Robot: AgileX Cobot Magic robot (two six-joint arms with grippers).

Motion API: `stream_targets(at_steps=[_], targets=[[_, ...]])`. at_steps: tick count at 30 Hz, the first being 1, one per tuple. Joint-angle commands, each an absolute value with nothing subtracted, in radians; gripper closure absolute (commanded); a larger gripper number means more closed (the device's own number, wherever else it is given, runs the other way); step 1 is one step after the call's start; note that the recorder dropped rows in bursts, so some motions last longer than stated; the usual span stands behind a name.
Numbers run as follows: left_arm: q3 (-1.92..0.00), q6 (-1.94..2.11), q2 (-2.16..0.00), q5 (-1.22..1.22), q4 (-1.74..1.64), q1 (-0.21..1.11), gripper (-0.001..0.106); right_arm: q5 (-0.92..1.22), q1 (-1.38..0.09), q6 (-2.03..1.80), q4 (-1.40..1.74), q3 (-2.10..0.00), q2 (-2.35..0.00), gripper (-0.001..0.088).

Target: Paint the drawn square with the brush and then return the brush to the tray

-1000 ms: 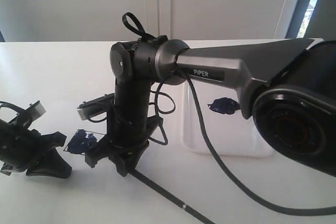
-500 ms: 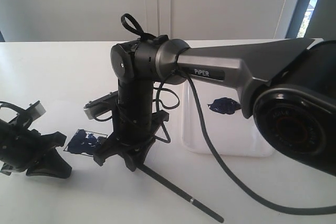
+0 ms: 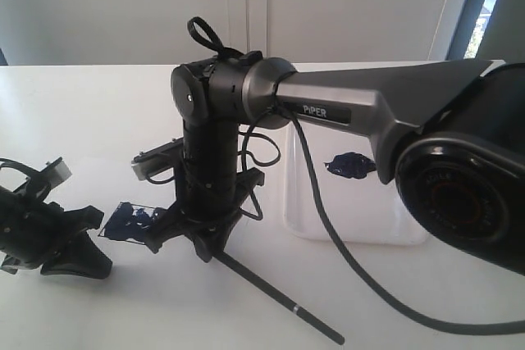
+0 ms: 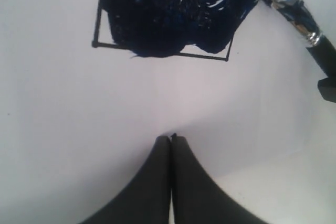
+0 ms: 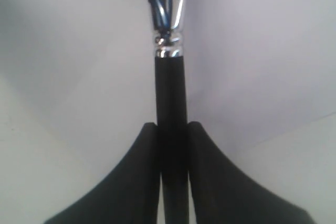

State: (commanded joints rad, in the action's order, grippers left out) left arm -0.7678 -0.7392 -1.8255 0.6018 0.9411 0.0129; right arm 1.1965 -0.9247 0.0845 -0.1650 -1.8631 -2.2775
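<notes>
While the right tool (image 5: 172, 127) is clamped tight on the black handle of the brush (image 5: 170, 87), the bristle end is down at the edge of the square (image 4: 163, 14). Can't tell from these shots if it's actually touching the paper. The silver ferrule (image 5: 169, 52) is streaked with blue paint, and the bristles run out of frame in the right wrist view. In the exterior view the long handle sticks out the back of the tool, toward the lower right over the bench (image 3: 82, 112), with a tiny pale ring near its far end.

Most of the square is filled with glossy blue-black paint. A thin strip along one line is bare white, and in one spot the paint bulges a bit over that line.

The left tool (image 4: 171, 139) has its two fingers pressed together with nothing between them. It hovers over the left side of the bench, near the square but not on it.

The tray (image 3: 353, 234) is off to the right, partly behind the right arm (image 3: 369, 104) and well apart from the bristles. It's got a dark blue blob (image 3: 350, 164) of paint in it, and a black cable (image 3: 324, 227) drapes across in front of it.
</notes>
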Motion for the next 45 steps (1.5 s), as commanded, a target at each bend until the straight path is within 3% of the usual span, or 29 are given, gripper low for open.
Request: stream_targets(at_steps=[20,28,38,45], targets=[[-0.768,-0.776,-1.823,0.619,0.978,0.013,0.105,1.221,-0.929,0.088,-0.233,-1.904,-2.311,0.0868],[-0.823,-0.773,-1.698,0.608,0.961,0.011,0.105,1.221,-0.935,0.105,-0.249,-1.906,-2.313,0.0868],[-0.977,-0.567,-1.686,0.443,0.611,0.011,0.105,1.221,-0.935,0.107,-0.287,-1.906,-2.313,0.0868],[-1.037,-0.567,-1.786,0.438,0.593,0.011,0.105,1.221,-0.939,0.107,-0.35,-1.906,-2.313,0.0868]])
